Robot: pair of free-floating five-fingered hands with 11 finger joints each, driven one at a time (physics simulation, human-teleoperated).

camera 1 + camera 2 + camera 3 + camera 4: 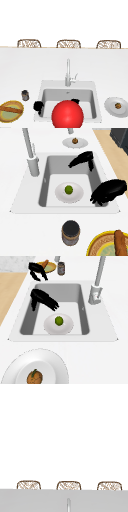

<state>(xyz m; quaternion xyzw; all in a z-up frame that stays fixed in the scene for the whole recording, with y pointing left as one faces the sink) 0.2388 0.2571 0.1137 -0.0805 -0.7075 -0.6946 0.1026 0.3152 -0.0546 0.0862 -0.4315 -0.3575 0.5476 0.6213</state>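
Holding a lime, a white plate sits in the sink below the released right robot hand.

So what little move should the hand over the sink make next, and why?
Probably the right hand should dip a little lower, toward the lime. Its fingers are straight and point at the lime, which sits on the white plate in the sink, but they hang above it, not touching. The left hand hovers by the sink's front left corner.
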